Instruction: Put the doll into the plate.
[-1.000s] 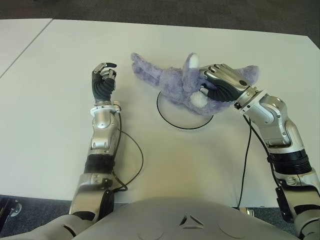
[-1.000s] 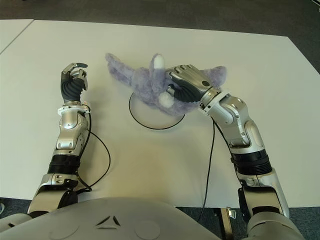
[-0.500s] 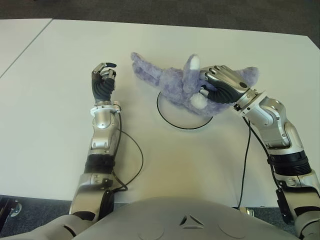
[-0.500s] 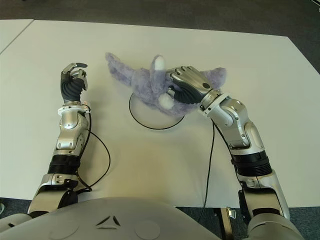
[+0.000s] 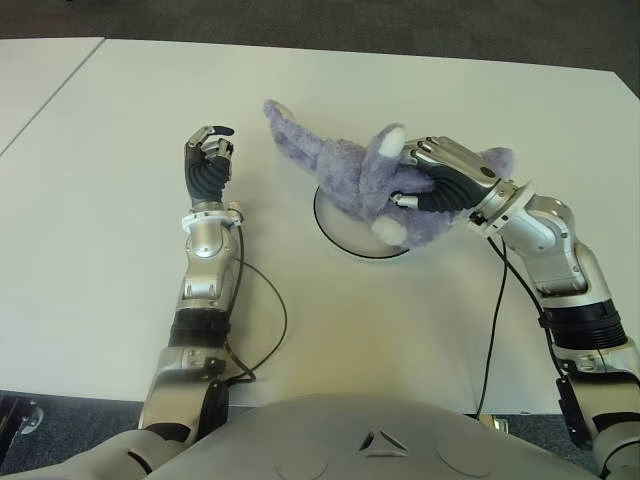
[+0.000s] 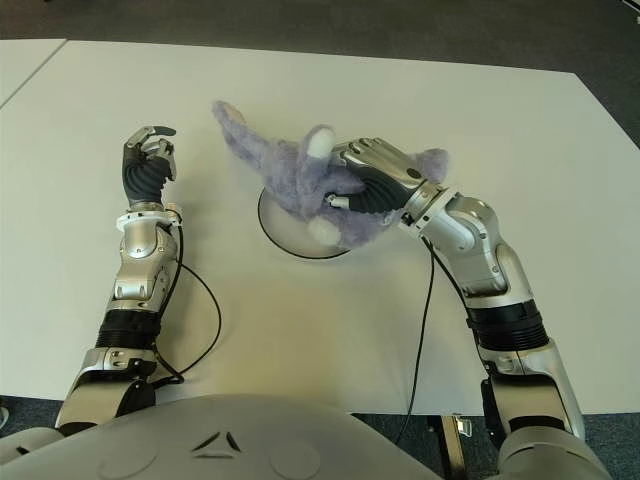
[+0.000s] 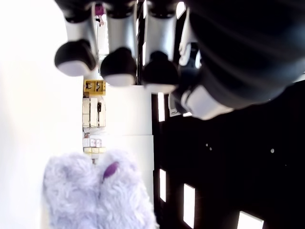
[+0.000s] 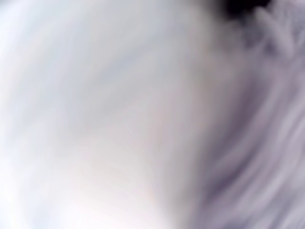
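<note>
The doll (image 5: 345, 170) is a fluffy purple plush with white paw tips. It lies across the white plate (image 5: 338, 228), a round dish with a dark rim, and one long limb sticks out past the plate's far left edge. My right hand (image 5: 440, 183) is shut on the doll's body from the right side, fingers wrapped over the fur. The right wrist view shows only purple and white fur up close. My left hand (image 5: 207, 160) is held upright to the left of the plate, fingers curled and holding nothing. Part of the doll (image 7: 95, 191) shows in the left wrist view.
The white table (image 5: 420, 330) stretches all around the plate. A black cable (image 5: 265, 300) loops beside my left forearm, and another cable (image 5: 492, 320) hangs from my right arm. A second table (image 5: 30, 70) stands at the far left.
My right hand has lowered and pulled the doll toward me, so its body now sits lower over the plate. The left hand has not moved.
</note>
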### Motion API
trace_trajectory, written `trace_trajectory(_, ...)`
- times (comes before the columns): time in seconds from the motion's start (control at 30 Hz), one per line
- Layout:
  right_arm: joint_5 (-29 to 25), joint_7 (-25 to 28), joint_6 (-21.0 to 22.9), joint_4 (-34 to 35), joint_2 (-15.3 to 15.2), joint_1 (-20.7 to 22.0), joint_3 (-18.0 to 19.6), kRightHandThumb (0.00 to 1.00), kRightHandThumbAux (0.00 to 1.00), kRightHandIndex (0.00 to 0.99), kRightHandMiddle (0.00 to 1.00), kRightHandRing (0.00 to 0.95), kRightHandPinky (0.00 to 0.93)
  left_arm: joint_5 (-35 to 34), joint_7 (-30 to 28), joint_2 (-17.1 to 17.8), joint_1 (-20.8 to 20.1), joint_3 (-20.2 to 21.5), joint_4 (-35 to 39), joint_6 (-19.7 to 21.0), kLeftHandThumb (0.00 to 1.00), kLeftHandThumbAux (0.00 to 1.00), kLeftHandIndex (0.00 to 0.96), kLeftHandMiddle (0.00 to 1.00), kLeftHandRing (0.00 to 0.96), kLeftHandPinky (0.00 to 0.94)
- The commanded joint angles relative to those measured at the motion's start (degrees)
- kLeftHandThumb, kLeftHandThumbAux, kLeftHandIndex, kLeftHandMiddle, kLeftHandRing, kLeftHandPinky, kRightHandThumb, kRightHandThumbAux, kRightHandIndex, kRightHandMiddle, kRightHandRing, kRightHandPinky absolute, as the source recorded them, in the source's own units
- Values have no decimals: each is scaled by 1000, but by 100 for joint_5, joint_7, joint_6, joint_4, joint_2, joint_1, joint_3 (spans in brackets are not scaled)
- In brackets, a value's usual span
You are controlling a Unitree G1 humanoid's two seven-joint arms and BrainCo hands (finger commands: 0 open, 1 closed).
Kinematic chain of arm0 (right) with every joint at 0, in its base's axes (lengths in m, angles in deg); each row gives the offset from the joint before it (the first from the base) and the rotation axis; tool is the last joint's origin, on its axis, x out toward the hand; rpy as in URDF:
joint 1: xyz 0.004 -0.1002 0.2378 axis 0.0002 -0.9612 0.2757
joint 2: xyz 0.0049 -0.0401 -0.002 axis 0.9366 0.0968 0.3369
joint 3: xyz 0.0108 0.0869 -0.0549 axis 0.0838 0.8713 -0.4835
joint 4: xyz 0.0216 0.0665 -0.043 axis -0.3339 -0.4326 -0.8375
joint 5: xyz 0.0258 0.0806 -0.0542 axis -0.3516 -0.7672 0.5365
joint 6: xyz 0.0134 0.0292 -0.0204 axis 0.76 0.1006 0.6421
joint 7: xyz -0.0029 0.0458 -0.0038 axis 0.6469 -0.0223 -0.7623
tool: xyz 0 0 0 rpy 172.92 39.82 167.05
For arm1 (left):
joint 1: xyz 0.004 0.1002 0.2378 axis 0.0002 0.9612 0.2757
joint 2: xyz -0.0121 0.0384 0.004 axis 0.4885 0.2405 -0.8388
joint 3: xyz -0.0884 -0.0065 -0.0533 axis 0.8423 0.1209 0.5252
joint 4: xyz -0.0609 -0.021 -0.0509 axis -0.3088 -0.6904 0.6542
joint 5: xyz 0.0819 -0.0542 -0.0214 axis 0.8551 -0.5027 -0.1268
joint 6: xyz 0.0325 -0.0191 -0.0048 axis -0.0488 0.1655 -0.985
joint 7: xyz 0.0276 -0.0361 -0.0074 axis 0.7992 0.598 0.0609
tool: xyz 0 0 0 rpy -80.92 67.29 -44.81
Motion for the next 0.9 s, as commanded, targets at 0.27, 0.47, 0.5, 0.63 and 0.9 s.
trace_trajectory(0.27, -1152, 1238, 184, -200, -324, 284, -46, 491, 267, 7, 4, 8, 73, 41, 108, -296, 517, -36, -169, 126, 713, 701, 443, 852, 862, 864)
trace_trajectory(0.47, -1322, 1489, 144, -236, -378, 374, -22, 507, 215, 0, 0, 0, 12, 18, 97, -309, 517, -33, -160, 131, 715, 700, 444, 854, 863, 868)
trace_trajectory(0.5, -1332, 1510, 148, -235, -378, 379, -17, 510, 206, 0, 0, 0, 8, 18, 96, -309, 518, -34, -159, 131, 715, 700, 444, 855, 863, 869)
trace_trajectory(0.63, -1371, 1553, 185, -227, -366, 404, 21, 528, 192, 0, 0, 0, 1, 18, 96, -315, 511, -35, -171, 115, 716, 700, 444, 855, 863, 867)
trace_trajectory(0.9, -1259, 1506, 191, -283, -334, 396, 55, 543, 175, 0, 0, 0, 0, -3, 82, -321, 501, -29, -193, 81, 716, 700, 444, 853, 862, 867)
